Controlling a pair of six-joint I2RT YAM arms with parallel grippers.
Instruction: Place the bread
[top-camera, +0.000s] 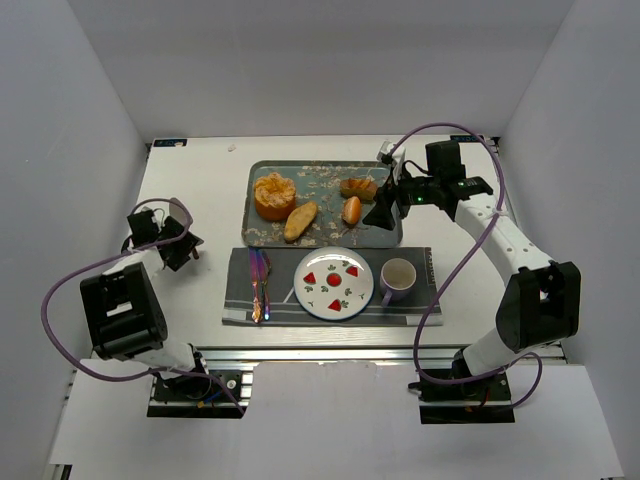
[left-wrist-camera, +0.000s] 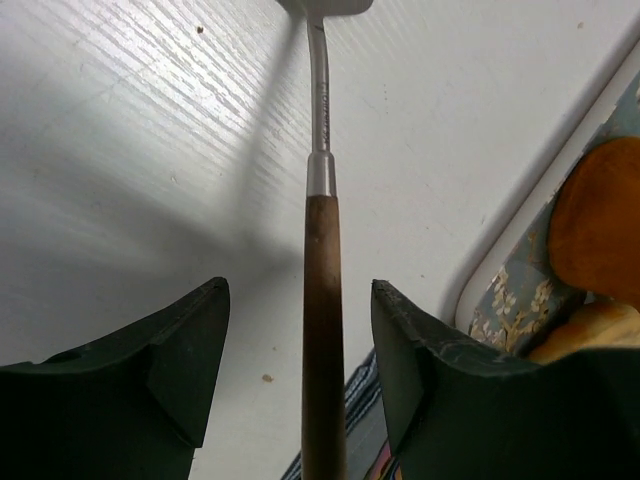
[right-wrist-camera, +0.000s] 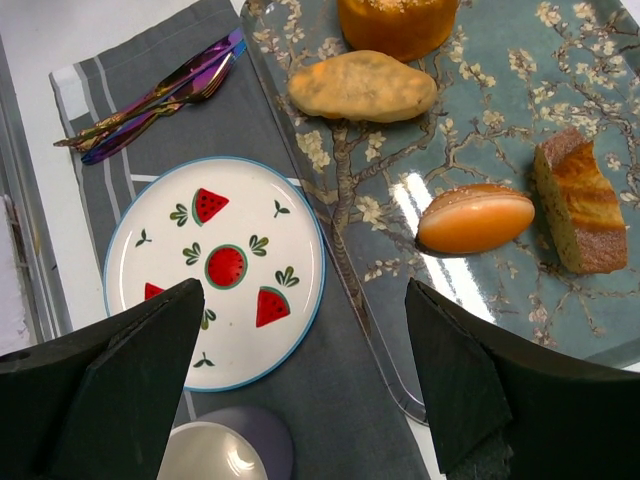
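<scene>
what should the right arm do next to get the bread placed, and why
Probably shift the right end effector across the tray until it hovers over the bread. It is open, holds nothing and sits over the tray's right side, while the bread lies on the tray beside the big bun, not on the plate.

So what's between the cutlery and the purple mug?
A white plate with watermelon pictures, on the grey placemat; the top view shows it, cutlery left, mug right.
</scene>
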